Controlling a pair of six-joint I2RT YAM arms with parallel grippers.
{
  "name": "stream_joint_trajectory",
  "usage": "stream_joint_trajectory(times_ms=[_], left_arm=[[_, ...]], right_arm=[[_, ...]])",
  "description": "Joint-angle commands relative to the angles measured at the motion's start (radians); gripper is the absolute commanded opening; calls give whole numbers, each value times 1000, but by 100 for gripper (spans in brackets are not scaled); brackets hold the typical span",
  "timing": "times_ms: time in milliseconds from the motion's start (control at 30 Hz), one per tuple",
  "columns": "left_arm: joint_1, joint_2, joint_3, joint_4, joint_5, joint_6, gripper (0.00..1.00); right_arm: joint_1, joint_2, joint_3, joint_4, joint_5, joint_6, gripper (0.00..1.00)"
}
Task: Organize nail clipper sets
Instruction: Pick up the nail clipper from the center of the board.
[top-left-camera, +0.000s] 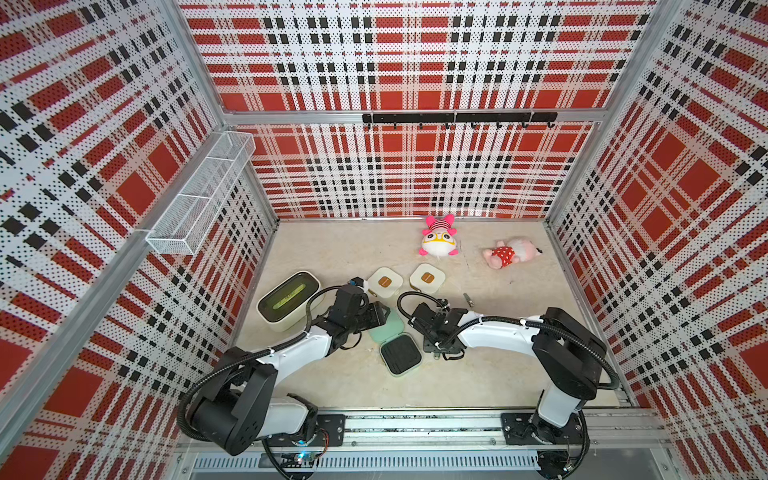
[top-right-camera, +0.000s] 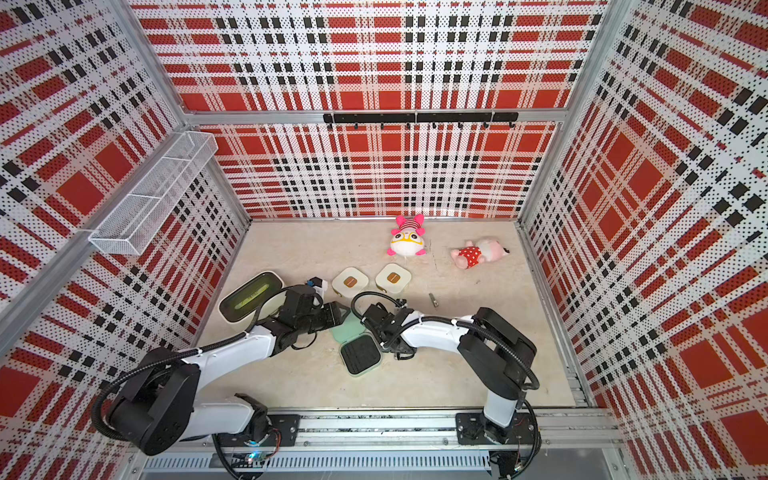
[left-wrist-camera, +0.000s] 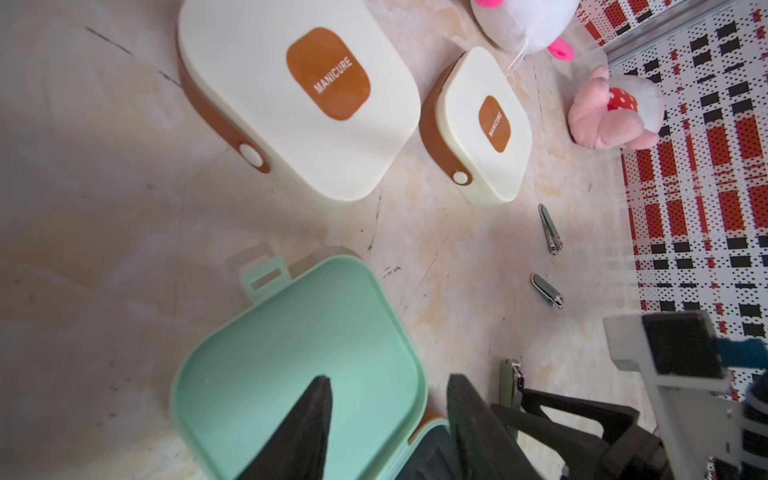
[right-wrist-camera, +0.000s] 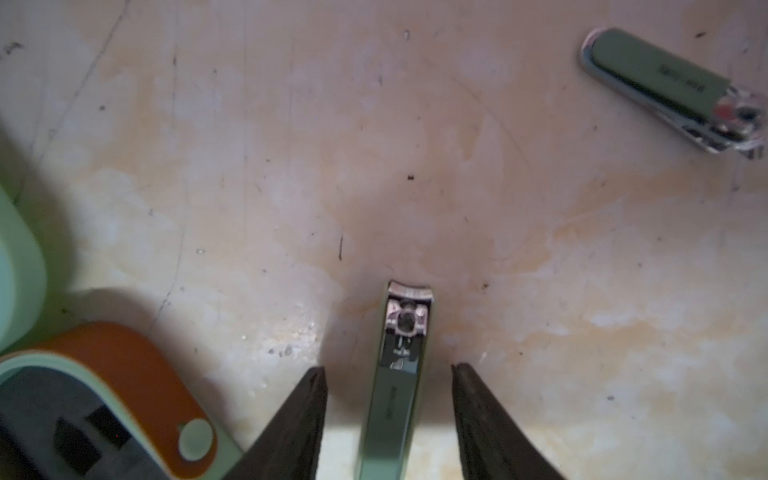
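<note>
Left gripper: my left gripper (left-wrist-camera: 390, 419) has its jaws apart and is clamped on nothing. One finger (left-wrist-camera: 316, 415) hangs over the inside of the open lid, and the other sits beyond the lid's rim on the hinge side.
Right gripper: my right gripper (right-wrist-camera: 388, 368) is spread, with a finger on each side of the green-handled nail clipper (right-wrist-camera: 399, 399) and a gap on both sides.
Green-handled nail clipper: it lies flat on the worktop (top-left-camera: 332, 386), just beside the base of the mint case.
Mint green case (top-left-camera: 388, 328): it lies open near the middle of the worktop, with the lid toward the back edge. Its base, holding the black ribbed insert (top-left-camera: 400, 354), is toward the front edge.
Cream cases: the left cream case (top-left-camera: 385, 282) and right cream case (top-left-camera: 427, 277) are closed and side by side, just behind the mint case. Each has a brown "MANICURE" label.
Loose clippers: the near loose clipper (left-wrist-camera: 547, 290) and far loose clipper (left-wrist-camera: 550, 228) lie on bare worktop to the right of the cream cases, apart from each other.
Cream bin (top-left-camera: 284, 326): it stands by the left edge.
Plush toys: the pink-eared plush (top-left-camera: 439, 241) and polka-dot plush (top-left-camera: 509, 253) are near the back edge.
</note>
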Motion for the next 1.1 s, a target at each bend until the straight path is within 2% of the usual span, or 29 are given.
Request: stream_joint_trajectory(times_ms=[0,333,733,1067], left_arm=[[-15,37,17,24,-8,13,50],[-53,155,56,53,13,8,48],[-79,197,69,57,8,-1,47],[-49,195,95,32,13,-1,47]], right_arm=[[-8,9,-4,24,5,1,48],[-20,-8,-41,50,4,-23,36],[-20,-37,-66,96,-3,-86,18],[-20,-105,-50,130,20,-220,12]])
